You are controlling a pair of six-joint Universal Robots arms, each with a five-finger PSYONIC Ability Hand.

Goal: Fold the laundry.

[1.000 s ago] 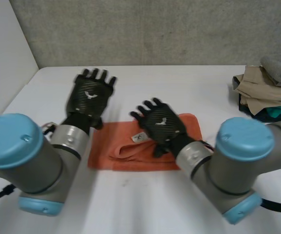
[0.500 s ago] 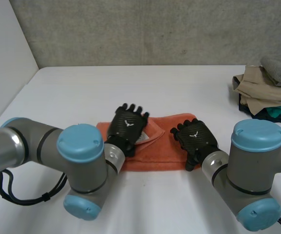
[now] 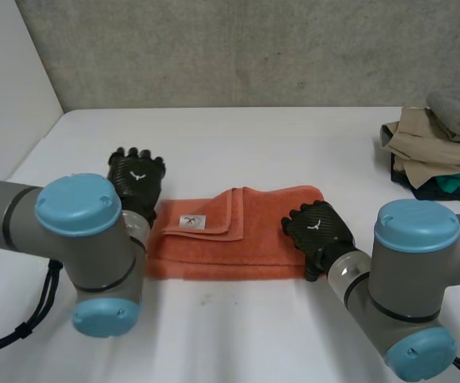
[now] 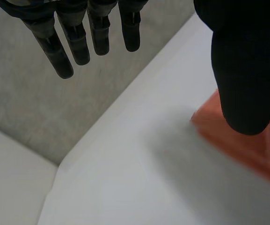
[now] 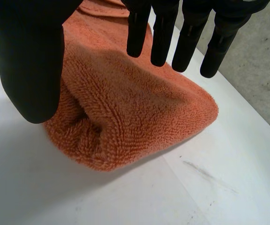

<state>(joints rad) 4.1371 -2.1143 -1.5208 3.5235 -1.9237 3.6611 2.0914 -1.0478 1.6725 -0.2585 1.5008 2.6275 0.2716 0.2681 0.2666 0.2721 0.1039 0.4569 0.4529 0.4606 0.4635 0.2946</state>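
- Left arm (image 3: pixel 94 255) bent, one blue cap on top, reaching forward.
- Left hand (image 3: pixel 136 177) palm down, black back showing, pointing away.
- Left fingers (image 4: pixel 74 42) straight and a little spread, left thumb (image 4: pixel 247 70) held well apart, holding nothing.
- Right arm (image 3: pixel 405 279) bent too, blue cap on top, reaching in toward the middle.
- Right hand (image 3: pixel 319 231) palm down, low, turned a bit toward the left one.
- Right fingers (image 5: pixel 163 33) straight, side by side, right thumb (image 5: pixel 29 61) off to one side, nothing pinched.
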